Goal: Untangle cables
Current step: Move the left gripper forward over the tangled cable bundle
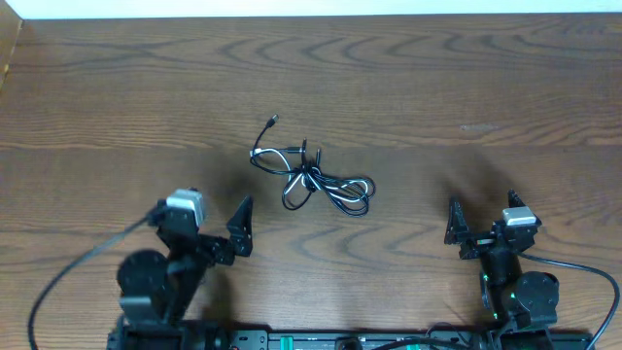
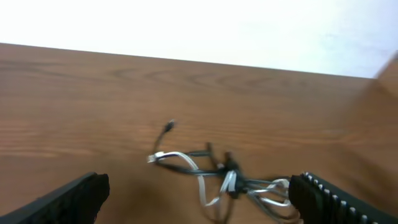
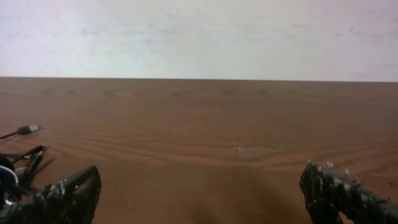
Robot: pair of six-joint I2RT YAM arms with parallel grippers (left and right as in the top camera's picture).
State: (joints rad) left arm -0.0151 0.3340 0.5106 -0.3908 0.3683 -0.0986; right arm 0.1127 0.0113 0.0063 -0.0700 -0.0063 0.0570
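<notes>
The cables (image 1: 313, 179) lie in one tangled bundle on the wooden table (image 1: 437, 87), near its middle. In the left wrist view the white cord (image 2: 202, 186) loops through the black cord (image 2: 186, 163) around a dark knot (image 2: 231, 180). A small black plug end (image 1: 271, 122) trails off to the far left of the bundle. My left gripper (image 1: 201, 220) stands open just short of the tangle, its fingers (image 2: 74, 199) wide apart with nothing between them. My right gripper (image 1: 483, 216) is open too, well right of the cables (image 3: 18, 165), over bare wood.
Thick dark wires (image 1: 68, 267) curve from both grippers out toward the left and right sides. The table's far edge (image 1: 311, 14) meets a pale wall. A faint pale scuff (image 1: 481, 126) marks the wood at the right.
</notes>
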